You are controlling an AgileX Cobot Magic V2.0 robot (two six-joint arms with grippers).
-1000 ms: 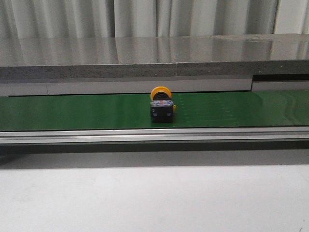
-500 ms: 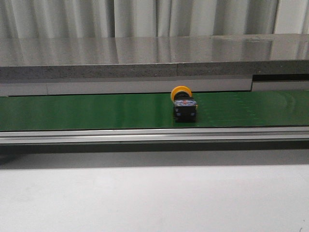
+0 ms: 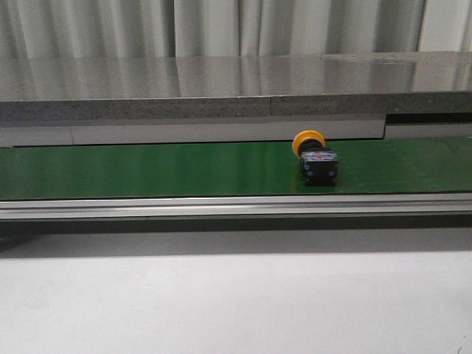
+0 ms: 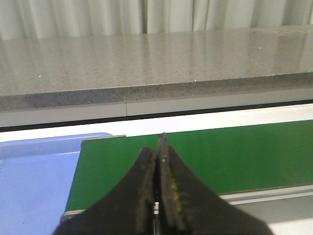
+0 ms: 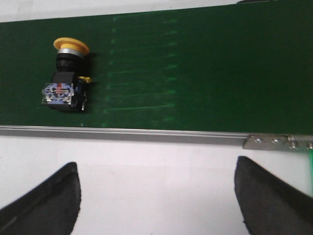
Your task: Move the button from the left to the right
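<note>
The button [image 3: 315, 158] lies on its side on the green conveyor belt [image 3: 147, 169], right of the middle, its yellow-orange cap toward the back wall and its black body toward me. The right wrist view shows the button [image 5: 66, 78] on the belt beyond the metal rail. My right gripper [image 5: 155, 169] is open over the white table, short of the rail, with nothing between its fingers. My left gripper [image 4: 158, 147] is shut and empty, over the left end of the belt. Neither gripper shows in the front view.
A metal rail [image 3: 236, 205] runs along the belt's near edge. A grey stone ledge [image 3: 221, 92] stands behind the belt. A blue tray [image 4: 34, 181] sits off the belt's left end. A bracket [image 5: 276, 142] is fixed to the rail.
The button has travelled to the right along the belt, from about the middle to right of the middle. Its pose stays the same.
</note>
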